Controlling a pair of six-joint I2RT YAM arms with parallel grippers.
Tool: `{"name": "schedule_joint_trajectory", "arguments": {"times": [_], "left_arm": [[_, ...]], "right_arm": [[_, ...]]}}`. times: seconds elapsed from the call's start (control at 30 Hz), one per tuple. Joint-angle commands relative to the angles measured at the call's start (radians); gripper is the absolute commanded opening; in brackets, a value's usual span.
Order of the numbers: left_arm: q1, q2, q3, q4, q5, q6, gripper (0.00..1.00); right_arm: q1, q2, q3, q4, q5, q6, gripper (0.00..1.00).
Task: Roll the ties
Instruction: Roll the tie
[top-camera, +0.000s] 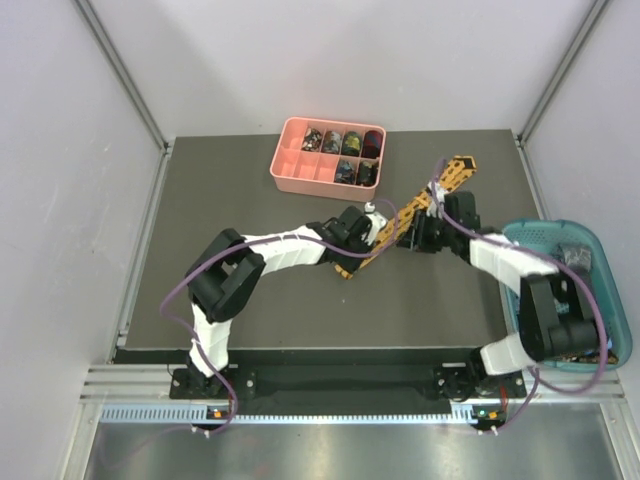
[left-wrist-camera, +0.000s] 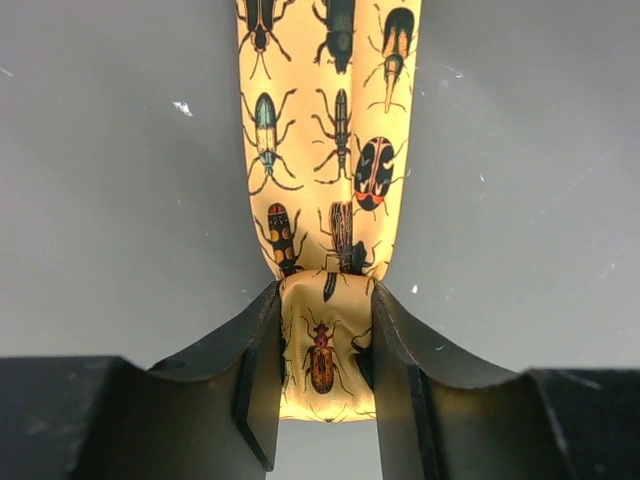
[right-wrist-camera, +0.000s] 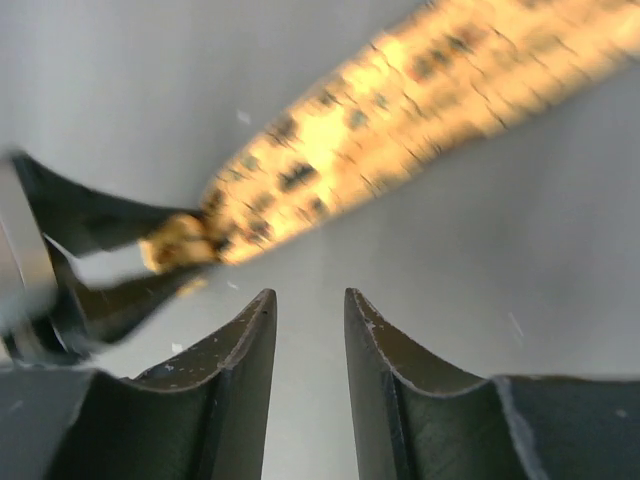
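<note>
A golden-yellow tie (top-camera: 450, 178) printed with beetles lies diagonally on the dark table mat, running from the far right toward the middle. In the left wrist view its narrow end (left-wrist-camera: 322, 360) is folded over, and my left gripper (left-wrist-camera: 325, 300) is shut on that fold; in the top view the left gripper (top-camera: 370, 238) sits at the tie's near end. My right gripper (top-camera: 421, 238) hovers beside the tie's middle. In the right wrist view the right gripper (right-wrist-camera: 310, 295) is open with only bare mat between its fingers, and the blurred tie (right-wrist-camera: 400, 110) runs just beyond them.
A pink compartment tray (top-camera: 296, 170) stands at the back centre, with rolled ties (top-camera: 350, 143) in its right-hand cells. A teal basket (top-camera: 560, 233) holding more fabric sits at the right table edge, beside the right arm.
</note>
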Motion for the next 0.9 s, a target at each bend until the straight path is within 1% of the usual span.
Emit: {"name": "schedule_joint_trajectory", "arguments": {"times": [0.0, 0.03, 0.07, 0.1, 0.13, 0.17, 0.2, 0.23, 0.27, 0.3, 0.37, 0.4, 0.43, 0.47, 0.53, 0.57, 0.63, 0.67, 0.7, 0.73, 0.77, 0.8, 0.83, 0.87], "left_arm": [[-0.003, 0.091, 0.025, -0.271, 0.054, -0.058, 0.25], [-0.005, 0.111, 0.04, -0.291, 0.055, -0.061, 0.24], [-0.005, 0.121, 0.055, -0.311, 0.058, -0.066, 0.24], [-0.003, 0.137, 0.077, -0.329, 0.063, -0.072, 0.24], [-0.003, 0.147, 0.089, -0.357, 0.084, -0.07, 0.24], [-0.003, 0.154, 0.1, -0.372, 0.092, -0.07, 0.24], [-0.003, 0.173, 0.121, -0.385, 0.095, -0.07, 0.23], [-0.003, 0.183, 0.132, -0.417, 0.098, -0.07, 0.23], [-0.003, 0.193, 0.143, -0.428, 0.097, -0.072, 0.22], [-0.003, 0.203, 0.157, -0.435, 0.097, -0.075, 0.22], [-0.003, 0.213, 0.166, -0.452, 0.095, -0.076, 0.22], [-0.005, 0.219, 0.175, -0.457, 0.101, -0.076, 0.22], [-0.003, 0.222, 0.18, -0.461, 0.103, -0.078, 0.22], [-0.003, 0.225, 0.186, -0.471, 0.101, -0.078, 0.22], [-0.002, 0.236, 0.198, -0.483, 0.103, -0.078, 0.22], [-0.003, 0.239, 0.204, -0.495, 0.101, -0.078, 0.22], [-0.003, 0.254, 0.215, -0.5, 0.104, -0.078, 0.22], [-0.003, 0.26, 0.224, -0.504, 0.108, -0.079, 0.22], [-0.002, 0.265, 0.227, -0.512, 0.111, -0.078, 0.22], [-0.003, 0.269, 0.23, -0.514, 0.115, -0.078, 0.22], [-0.003, 0.274, 0.238, -0.52, 0.118, -0.078, 0.21], [-0.003, 0.279, 0.243, -0.53, 0.12, -0.075, 0.22], [-0.003, 0.283, 0.249, -0.537, 0.124, -0.073, 0.22], [-0.002, 0.289, 0.261, -0.549, 0.124, -0.069, 0.21]], "right_arm": [[0.014, -0.194, -0.121, 0.095, 0.21, 0.013, 0.33], [0.037, -0.278, -0.174, 0.097, 0.235, 0.005, 0.33], [0.037, -0.279, -0.195, 0.097, 0.262, -0.003, 0.33], [0.075, -0.363, -0.225, 0.083, 0.325, -0.01, 0.33], [0.098, -0.402, -0.238, 0.075, 0.35, -0.03, 0.32], [0.161, -0.478, -0.245, 0.054, 0.382, -0.039, 0.33], [0.195, -0.517, -0.254, 0.041, 0.464, -0.045, 0.33], [0.233, -0.55, -0.258, 0.032, 0.5, -0.065, 0.33], [0.305, -0.609, -0.258, 0.012, 0.532, -0.072, 0.33], [0.342, -0.636, -0.256, 0.002, 0.602, -0.076, 0.33], [0.405, -0.678, -0.25, -0.012, 0.637, -0.098, 0.33], [0.463, -0.707, -0.244, -0.024, 0.672, -0.104, 0.33], [0.494, -0.716, -0.241, -0.029, 0.681, -0.128, 0.33], [0.56, -0.732, -0.239, -0.031, 0.694, -0.141, 0.33], [0.637, -0.735, -0.233, -0.029, 0.735, -0.183, 0.31], [0.722, -0.729, -0.23, -0.028, 0.756, -0.199, 0.31], [0.819, -0.713, -0.216, -0.019, 0.828, -0.24, 0.3], [0.917, -0.688, -0.209, -0.014, 0.868, -0.249, 0.3], [0.962, -0.671, -0.195, -0.014, 0.943, -0.259, 0.3], [1.003, -0.654, -0.189, -0.012, 0.967, -0.28, 0.3], [1.072, -0.611, -0.186, -0.003, 0.988, -0.288, 0.3], [1.102, -0.586, -0.175, -0.003, 1.035, -0.294, 0.32], [1.122, -0.557, -0.169, 0.0, 1.046, -0.297, 0.33], [1.143, -0.49, -0.161, -0.008, 1.048, -0.299, 0.34]]}}
